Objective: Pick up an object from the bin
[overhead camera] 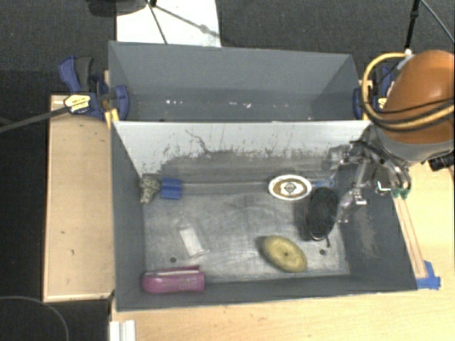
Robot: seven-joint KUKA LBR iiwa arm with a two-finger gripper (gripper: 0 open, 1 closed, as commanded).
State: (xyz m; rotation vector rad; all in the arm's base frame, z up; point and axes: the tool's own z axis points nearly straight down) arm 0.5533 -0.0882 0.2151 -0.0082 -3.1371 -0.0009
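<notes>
Bin [234, 148]: grey metal, scuffed floor, sloped walls. Contents: seven loose things, one of each.

1. Black oval [320, 214]: smooth, dark and rounded, lying at right of centre. It is the thing nearest my gripper [347, 206], which stands just to its right. I cannot tell whether they touch.
2. Disc [290, 187]: flat, white, with a gold ring, just beyond the black oval's far end.
3. Yellow pad [284, 253]: round, dull and rough-looking, near the front wall.
4. Purple bar [174, 282]: long, with rounded ends, in the front left corner.
5. Clear piece [190, 241]: small and see-through.
6. Blue block [170, 188].
7. Grey lump [149, 188]: touching the block's left side.

Gripper state: I cannot tell whether it is spread or pressed together.
</notes>
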